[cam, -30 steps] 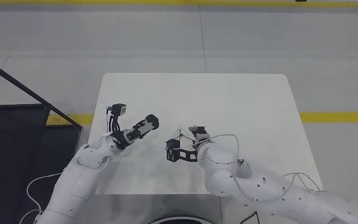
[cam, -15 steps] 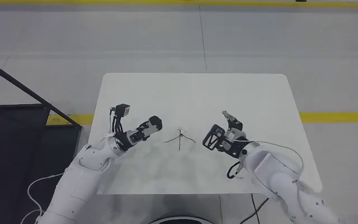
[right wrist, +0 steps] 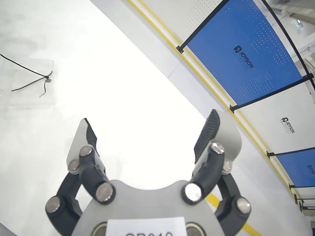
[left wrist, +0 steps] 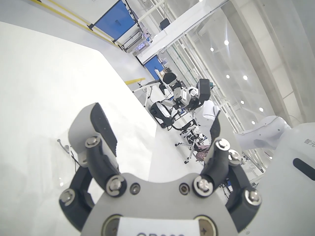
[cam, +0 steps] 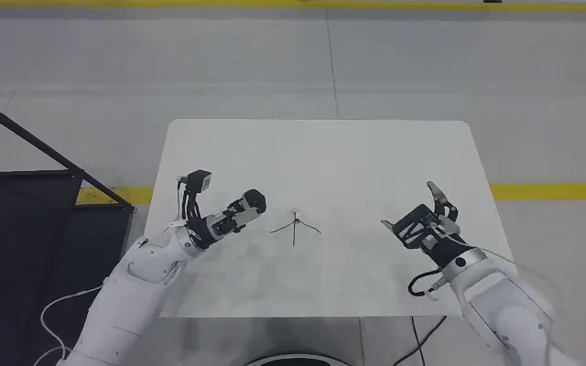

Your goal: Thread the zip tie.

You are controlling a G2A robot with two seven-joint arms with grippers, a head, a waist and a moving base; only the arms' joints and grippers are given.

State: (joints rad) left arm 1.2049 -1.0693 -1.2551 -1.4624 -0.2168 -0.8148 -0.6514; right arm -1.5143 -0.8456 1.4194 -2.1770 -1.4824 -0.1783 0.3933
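Threading seems done: zip tie [cam: 295,224] lies on the worktop [cam: 366,156], left gripper [left wrist: 157,114] and right gripper [right wrist: 150,119] fingers spread, empty.

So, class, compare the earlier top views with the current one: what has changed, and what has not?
The right claw, at the zip tie a second ago, drew back to its own side of the table, open. The zip tie lies free mid-table; the left claw kept its place, open.

You have blue perforated panels [right wrist: 246,57], yellow floor line [right wrist: 152,22] beyond right gripper [right wrist: 150,119]; ceiling lights [left wrist: 227,42] past left gripper [left wrist: 156,114]; grey floor [cam: 275,64].
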